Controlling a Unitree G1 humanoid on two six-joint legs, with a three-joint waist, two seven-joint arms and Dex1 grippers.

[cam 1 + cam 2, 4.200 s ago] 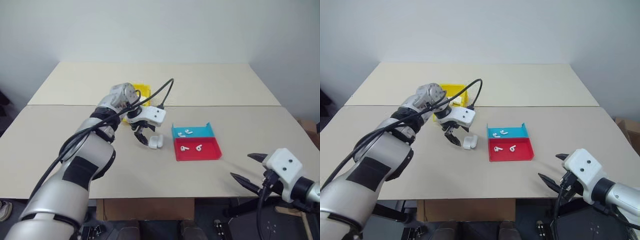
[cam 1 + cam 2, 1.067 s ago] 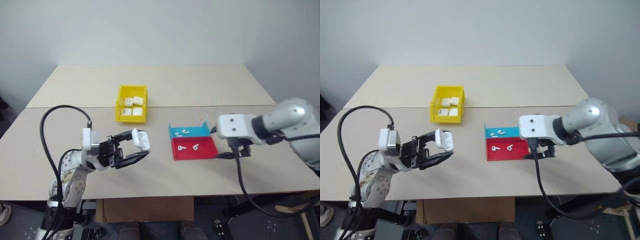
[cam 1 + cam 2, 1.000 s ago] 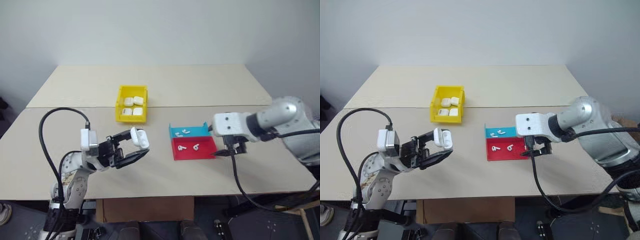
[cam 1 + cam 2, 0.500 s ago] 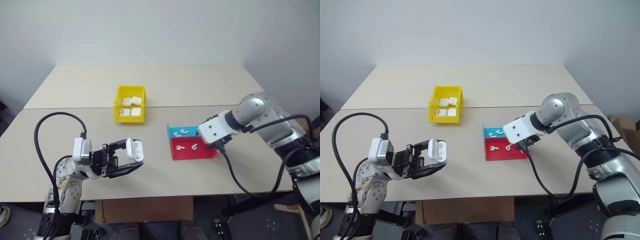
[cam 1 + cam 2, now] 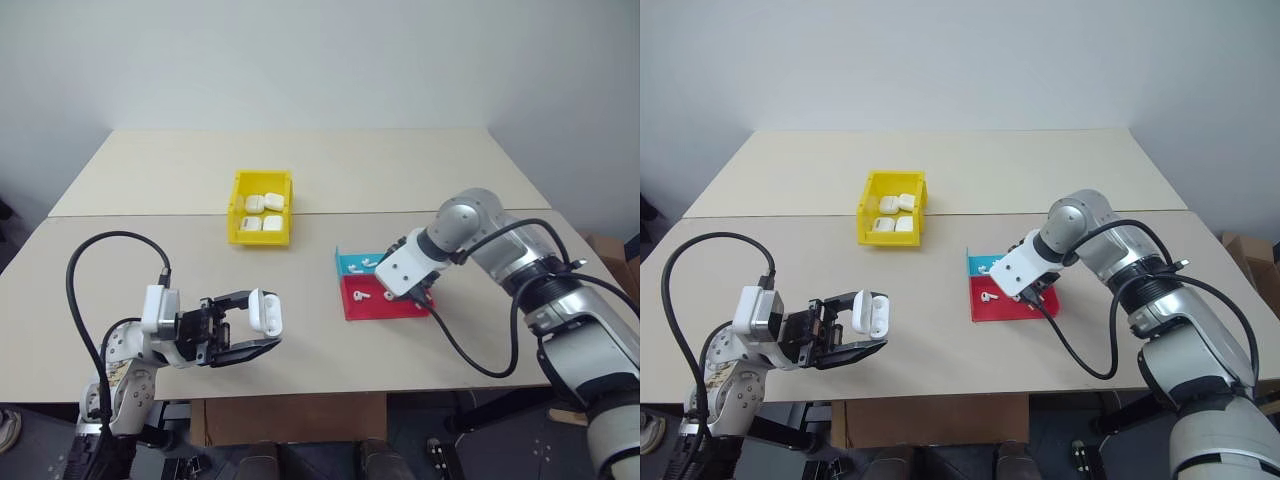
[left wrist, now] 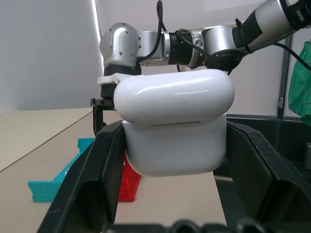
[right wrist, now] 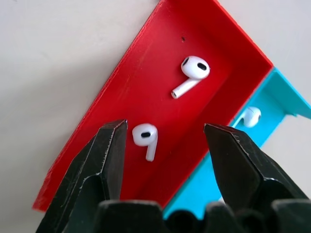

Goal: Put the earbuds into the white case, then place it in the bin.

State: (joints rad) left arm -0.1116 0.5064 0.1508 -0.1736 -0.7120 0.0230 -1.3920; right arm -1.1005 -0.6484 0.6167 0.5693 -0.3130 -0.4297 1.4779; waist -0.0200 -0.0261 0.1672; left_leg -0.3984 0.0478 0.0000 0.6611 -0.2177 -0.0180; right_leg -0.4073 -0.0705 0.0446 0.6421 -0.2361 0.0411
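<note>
The left gripper (image 5: 243, 325) pinches the case (image 5: 266, 311) between its fingers, lid wide open, above the table's (image 5: 300, 350) near edge at about 7 o'clock. The right gripper (image 7: 165, 150) hangs spread over the tray's (image 5: 395, 305) red half — one earbud (image 7: 146, 138) lies just inside one finger (image 7: 104, 155), a second earbud (image 7: 192, 73) further along the red floor. The tray's teal half holds more. The bin (image 5: 262, 208), at 11 o'clock from the tray, holds four cases. Bare tabletop lies between the case and the tray, and between the tray and the bin. A plain wall stands behind the table.
</note>
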